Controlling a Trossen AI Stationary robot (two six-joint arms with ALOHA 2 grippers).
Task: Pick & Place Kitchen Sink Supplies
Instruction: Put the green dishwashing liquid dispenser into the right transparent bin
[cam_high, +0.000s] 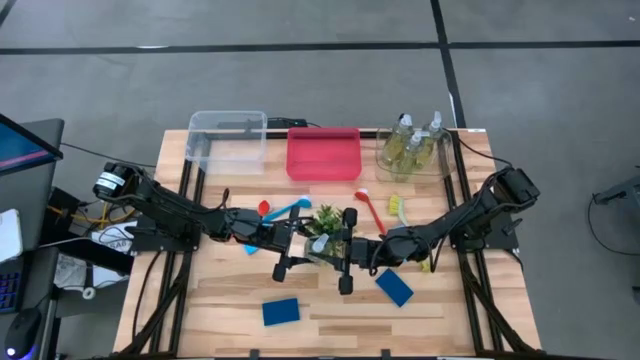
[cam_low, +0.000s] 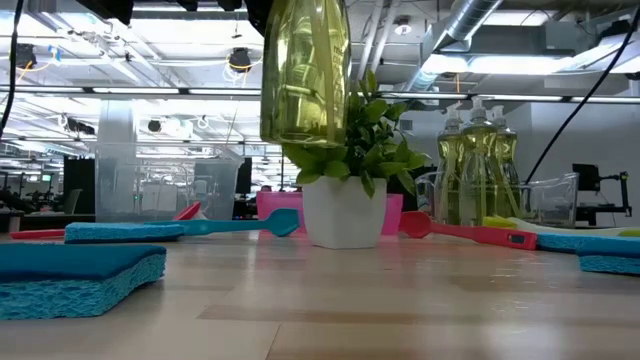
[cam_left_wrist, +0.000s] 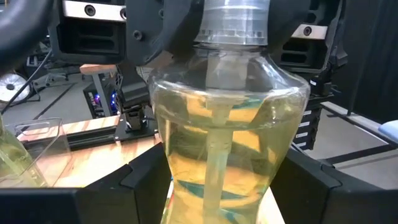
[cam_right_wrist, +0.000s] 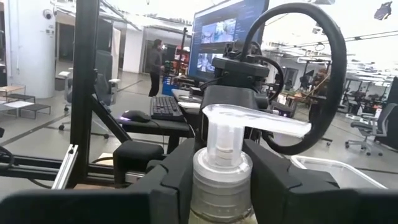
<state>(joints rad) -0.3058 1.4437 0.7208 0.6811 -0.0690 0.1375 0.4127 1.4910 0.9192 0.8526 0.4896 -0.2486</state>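
We're mid-handoff. The left pincer (cam_high: 300, 243) holds a pump bottle (cam_low: 305, 70) by its belly, up off the worktop (cam_high: 330, 305), and the right pincer (cam_high: 352, 247) sits narrow around its neck. A few bottles (cam_high: 412, 148) already stand in the right-hand bin (cam_high: 443, 168). Still lying loose, we reckon: four sponges (cam_high: 281, 312), plus the red (cam_high: 370, 210), blue (cam_high: 290, 209) and yellow (cam_high: 398, 209) brushes.

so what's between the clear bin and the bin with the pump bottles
The pink bin sits between the clear bin and the bottle bin, clearest in the high view.
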